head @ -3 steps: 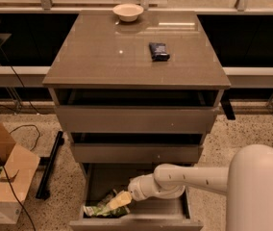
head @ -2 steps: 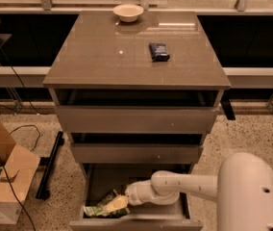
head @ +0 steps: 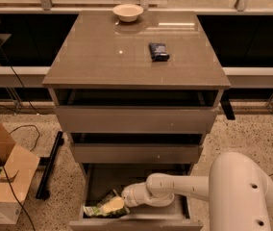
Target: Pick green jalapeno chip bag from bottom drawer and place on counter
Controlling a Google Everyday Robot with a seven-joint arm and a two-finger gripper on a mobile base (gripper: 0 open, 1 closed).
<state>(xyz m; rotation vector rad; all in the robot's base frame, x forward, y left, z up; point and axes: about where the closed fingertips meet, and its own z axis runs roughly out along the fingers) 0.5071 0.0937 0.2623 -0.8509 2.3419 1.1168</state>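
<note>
Speckled floor (head: 252,134), open cardboard box (head: 4,172) at left (cables (head: 25,129) trailing beside it), warm dim light

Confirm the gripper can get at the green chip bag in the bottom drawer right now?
Probably yes. The bottom drawer is open and the gripper is down inside it, right at the green jalapeno chip bag; nothing lies between them.

Chip bag (head: 93,211) partly hidden under hand (head: 113,206) in bottom drawer (head: 141,223)

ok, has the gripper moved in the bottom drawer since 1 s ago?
Yes, slightly: the gripper has dropped and shifted left, nearer the front wall of the bottom drawer, at the green jalapeno chip bag.
</note>
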